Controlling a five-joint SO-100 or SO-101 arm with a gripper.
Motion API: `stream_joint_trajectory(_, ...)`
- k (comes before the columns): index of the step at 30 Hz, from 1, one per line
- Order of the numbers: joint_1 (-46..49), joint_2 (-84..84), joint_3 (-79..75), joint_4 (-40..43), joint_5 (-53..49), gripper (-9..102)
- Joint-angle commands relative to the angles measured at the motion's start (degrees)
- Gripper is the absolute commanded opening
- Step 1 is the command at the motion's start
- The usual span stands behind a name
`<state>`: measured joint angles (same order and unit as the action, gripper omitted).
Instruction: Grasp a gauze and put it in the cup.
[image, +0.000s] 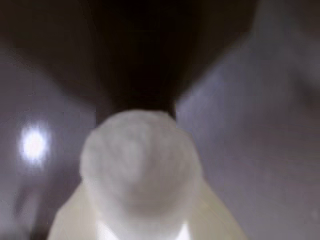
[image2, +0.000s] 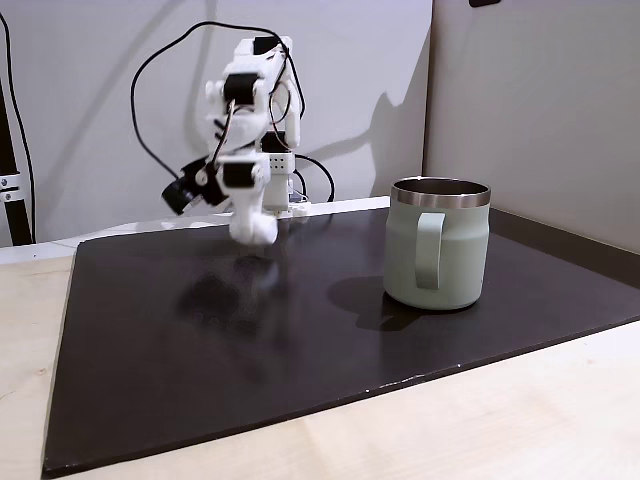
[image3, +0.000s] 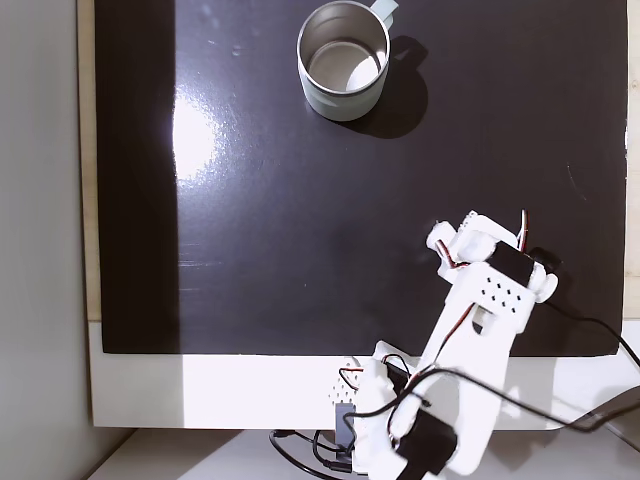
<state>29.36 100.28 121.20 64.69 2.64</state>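
Note:
A blurred white gauze roll (image: 137, 160) sits close to the lens in the wrist view, with a pale finger (image: 75, 220) below it. In a fixed view my gripper (image2: 252, 228) points down and is shut on the gauze (image2: 256, 231), hanging just above the black mat (image2: 300, 340) towards its back, left of centre. The sage-green cup (image2: 450, 260) stands upright well to the right, with its handle facing the camera. From above, the gripper (image3: 440, 245) is near the mat's lower right, and the cup (image3: 342, 108) stands far off at the top, showing only bare steel inside.
The black mat (image3: 300, 250) lies on a light wooden table (image2: 500, 420). The arm's base and its black cables (image3: 400, 430) are at the mat's edge. A grey wall panel (image2: 540, 100) rises behind the cup.

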Motion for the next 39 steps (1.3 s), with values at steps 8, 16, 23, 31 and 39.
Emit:
stream_joint_trajectory(8, -12.1, 4.1, -31.7, 25.9, 5.7, 0)
stream_joint_trajectory(16, -18.4, -6.3, -53.1, 34.6, 9.6, 0)
stream_joint_trajectory(23, -21.7, -27.8, -83.7, 38.2, 11.3, 0)
stream_joint_trajectory(31, -29.5, -39.6, -101.3, 38.3, 11.1, 0)
stream_joint_trajectory(39, -34.5, -51.9, -118.5, 37.6, 11.4, 0)
